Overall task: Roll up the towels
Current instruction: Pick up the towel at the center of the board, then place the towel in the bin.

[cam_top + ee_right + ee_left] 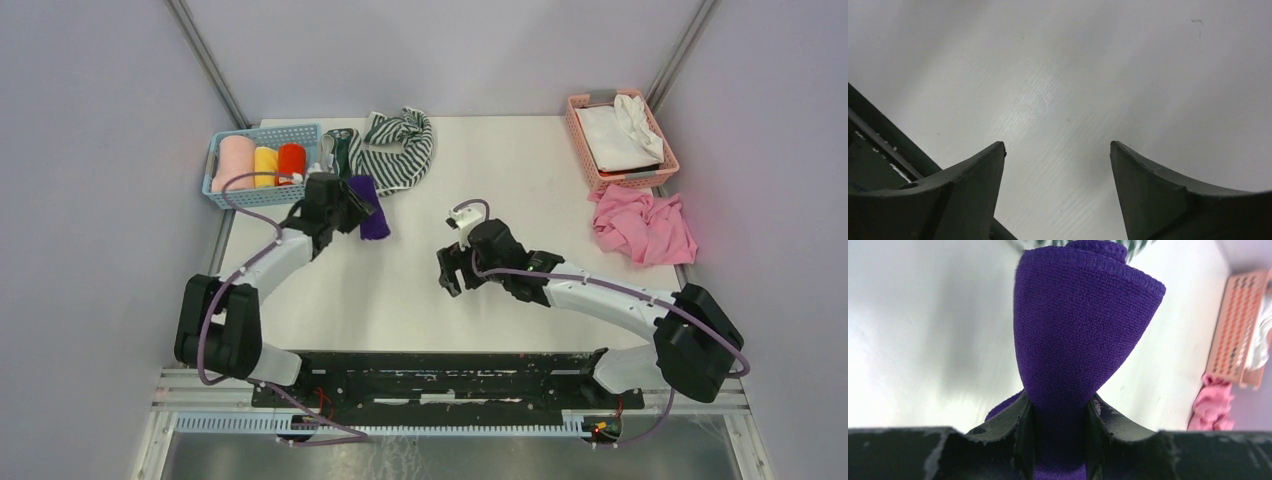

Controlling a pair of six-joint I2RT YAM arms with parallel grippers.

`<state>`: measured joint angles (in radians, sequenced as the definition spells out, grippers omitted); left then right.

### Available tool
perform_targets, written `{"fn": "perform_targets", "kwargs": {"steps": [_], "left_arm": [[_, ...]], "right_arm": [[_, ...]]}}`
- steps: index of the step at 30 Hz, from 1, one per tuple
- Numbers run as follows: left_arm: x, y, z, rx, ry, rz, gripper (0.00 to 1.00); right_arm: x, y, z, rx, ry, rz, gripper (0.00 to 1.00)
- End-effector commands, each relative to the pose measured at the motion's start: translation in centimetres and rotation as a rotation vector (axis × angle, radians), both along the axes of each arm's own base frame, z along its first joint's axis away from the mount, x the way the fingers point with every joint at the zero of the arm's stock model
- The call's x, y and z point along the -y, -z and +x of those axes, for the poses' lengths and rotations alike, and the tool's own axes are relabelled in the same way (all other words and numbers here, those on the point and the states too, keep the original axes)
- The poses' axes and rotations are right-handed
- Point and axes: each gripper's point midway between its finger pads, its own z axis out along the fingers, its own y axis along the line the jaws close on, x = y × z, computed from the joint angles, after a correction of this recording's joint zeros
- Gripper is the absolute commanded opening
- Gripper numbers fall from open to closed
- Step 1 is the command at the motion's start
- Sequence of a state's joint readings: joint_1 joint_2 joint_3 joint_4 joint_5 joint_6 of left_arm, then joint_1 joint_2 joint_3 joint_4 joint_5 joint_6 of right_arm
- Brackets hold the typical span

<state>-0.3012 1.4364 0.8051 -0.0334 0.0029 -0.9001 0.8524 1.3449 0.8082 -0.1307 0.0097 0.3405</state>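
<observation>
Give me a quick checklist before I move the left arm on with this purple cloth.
1. Grip of left tool on purple cloth: ok, pinched between the fingers.
2. Cloth rolled: ok; tightness cannot tell.
3. State of right tool: ok, open, empty, over the table.
4. Room in blue basket beside its three rolls: cannot tell.
5. Roll on striped towel: not ok, it lies crumpled beside the basket.
</observation>
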Motion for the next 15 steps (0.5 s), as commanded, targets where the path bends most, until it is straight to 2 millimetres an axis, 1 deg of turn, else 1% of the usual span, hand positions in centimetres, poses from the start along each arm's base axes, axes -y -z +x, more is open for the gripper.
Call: {"fn": "perform_targets", "kwargs": {"steps": [1,3,6,8,11,15], "left_arm": [[-4.0,-6.7,3.9,0.147,0.065,0.125,0.34],[-5.9,-8.7,6.1,0.176,0.065,0.173,0.34],[-9.6,-10.8,9.2,0.197,0.051,0.268,0.35],[-12.3,-12.1,11.5,0.217,0.045,0.309,0.35],[-15.0,-12.7,14.4,0.232,0.066,0.316,0.35],[-17.9,-11.9,17.3,0.215,0.077,0.352,0.35]], "right_arm": [[3.1,2.1,0.5,0.025,0.016,-0.149,0.88],[3.3,2.6,0.4,0.013,0.015,-0.156,0.92],[3.3,2.8,0.4,0.002,0.017,-0.154,0.99],[3.3,2.9,0.5,-0.002,0.014,-0.162,1.0],[3.5,3.0,0.6,-0.001,0.009,-0.175,1.0],[3.7,3.4,0.6,-0.005,-0.001,-0.197,1.0]]}}
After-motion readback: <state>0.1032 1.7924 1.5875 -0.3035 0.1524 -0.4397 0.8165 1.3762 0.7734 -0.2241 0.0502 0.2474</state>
